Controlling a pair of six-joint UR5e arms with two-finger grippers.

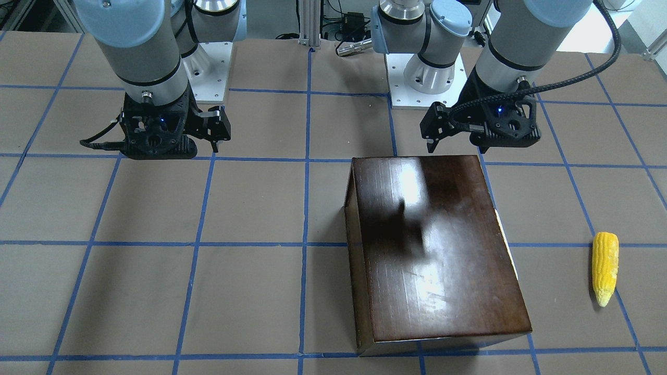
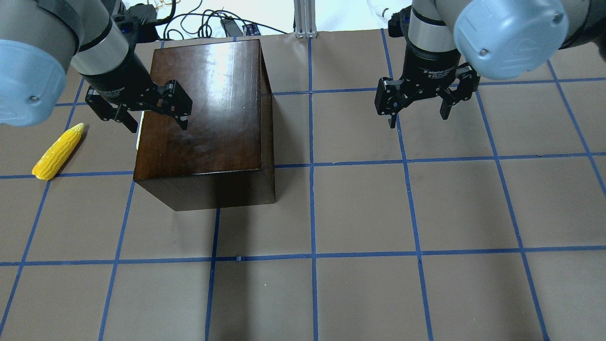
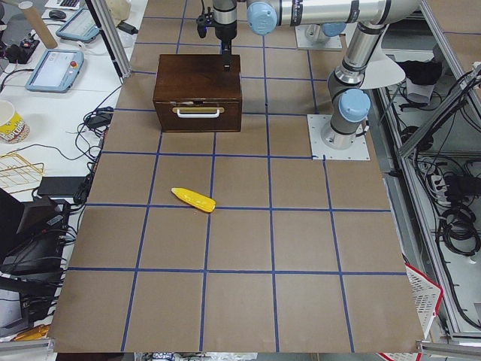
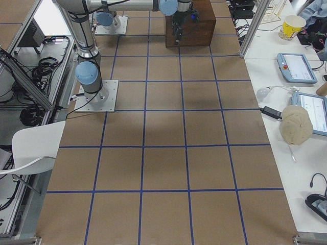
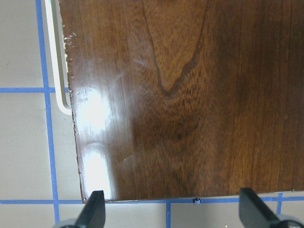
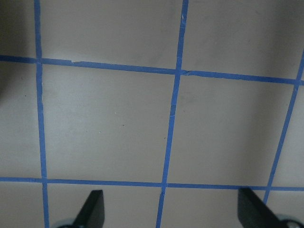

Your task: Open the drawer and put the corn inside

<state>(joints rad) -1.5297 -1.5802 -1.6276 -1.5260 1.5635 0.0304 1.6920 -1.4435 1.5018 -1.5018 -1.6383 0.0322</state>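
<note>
The drawer (image 3: 188, 122) front faced away from the overhead and front-facing cameras, hidden by the box (image 2: 203, 109) apart from a pale sliver of its handle (image 2: 138, 136). In the left wrist view the box ran off the top and right edges. There the top edge cut the handle, and the left gripper (image 2: 156, 124) showed only two fingertips (image 5: 94, 209) at the bottom edge. In the right side view the top edge clipped the box, and the corn (image 2: 59, 151) lay out of sight, behind the box or past that edge.
</note>
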